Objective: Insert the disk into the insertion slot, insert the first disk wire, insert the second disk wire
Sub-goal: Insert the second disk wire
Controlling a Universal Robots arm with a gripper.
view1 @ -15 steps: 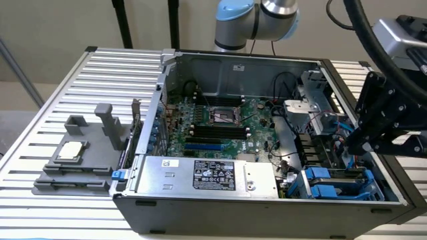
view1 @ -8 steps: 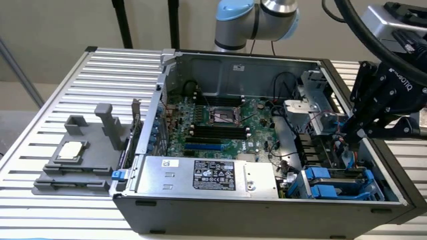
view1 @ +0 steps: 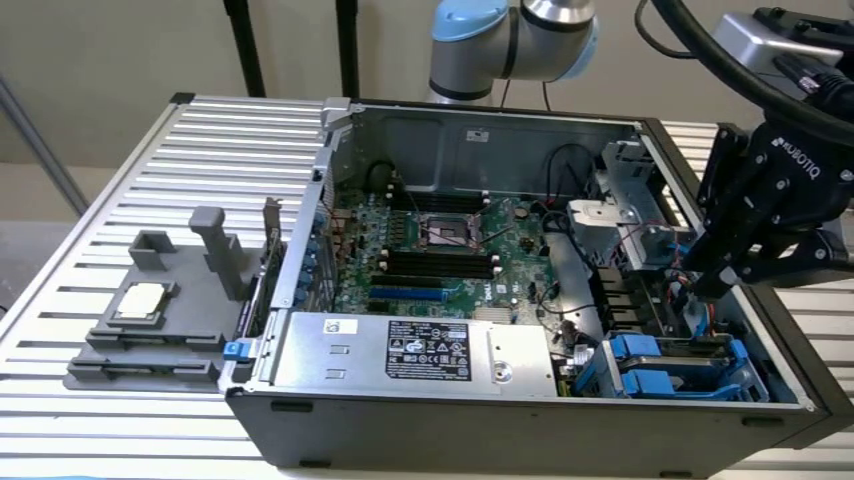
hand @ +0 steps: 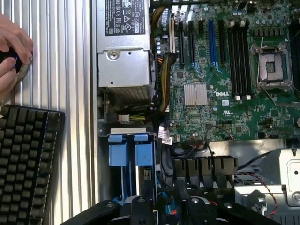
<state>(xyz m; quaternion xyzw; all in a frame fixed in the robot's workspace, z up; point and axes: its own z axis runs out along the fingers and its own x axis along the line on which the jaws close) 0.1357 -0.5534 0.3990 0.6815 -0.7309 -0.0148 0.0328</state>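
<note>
Work surface: ribbed aluminium slat table point(view1: 134, 160), pale wall behind, 2 black poles at the back. On the table at the exterior view's left, a grey plastic fixture point(view1: 160, 320) with a CPU point(view1: 140, 302) lying in it. Wrist view adds a black keyboard point(hand: 28, 159) on the slats and a person's hand point(hand: 11, 54) on a dark knob.

Open PC case point(view1: 534, 420) lies on its side. Inside: green motherboard point(view1: 441, 250) with empty CPU socket, silver power supply point(view1: 414, 350) with black label along the near edge.

Insertion slot point(view1: 687, 370): grey-blue cage with bright blue clips, near corner of the case at the exterior view's right, just beside the power supply. Disk point(hand: 145, 176): looks seated in the cage; the blue carrier tabs show, and a bit of white label.

Gripper point(view1: 727, 275): black, hangs over the case's edge on the exterior view's right, above the cables behind the cage. Fingers look partly apart; can't tell whether they have hold of anything.
</note>
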